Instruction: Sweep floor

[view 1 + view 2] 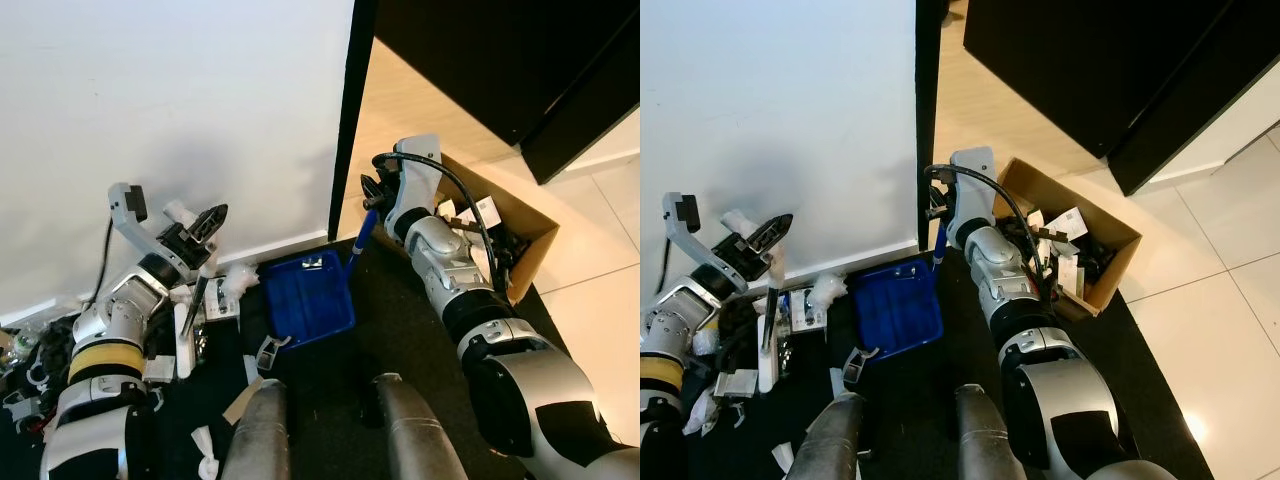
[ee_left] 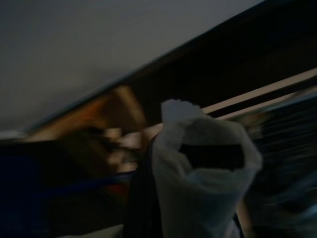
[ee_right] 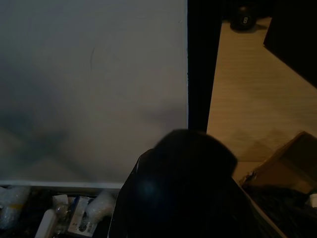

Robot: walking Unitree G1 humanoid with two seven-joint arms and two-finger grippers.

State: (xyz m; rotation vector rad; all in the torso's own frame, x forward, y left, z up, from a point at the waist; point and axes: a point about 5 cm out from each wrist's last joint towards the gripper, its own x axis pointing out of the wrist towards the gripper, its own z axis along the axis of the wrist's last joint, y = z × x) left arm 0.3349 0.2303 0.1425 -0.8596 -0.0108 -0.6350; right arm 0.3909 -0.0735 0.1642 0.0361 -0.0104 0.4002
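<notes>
Blue plastic dustpan lies on the dark floor by the white wall, its handle held in the right claw, while the left claw grips the top of a dark brush stick above scattered white litter. Left wrist view, blurred, has white wrapping over the fingers. Right wrist view is blocked by a dark rounded shape near a cardboard box.

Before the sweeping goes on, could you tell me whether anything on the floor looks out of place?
Yes: white scraps and small packets lie strewn over the dark floor along the white wall's foot, left of the blue dustpan. A cardboard box of clutter sits open on the right.
</notes>
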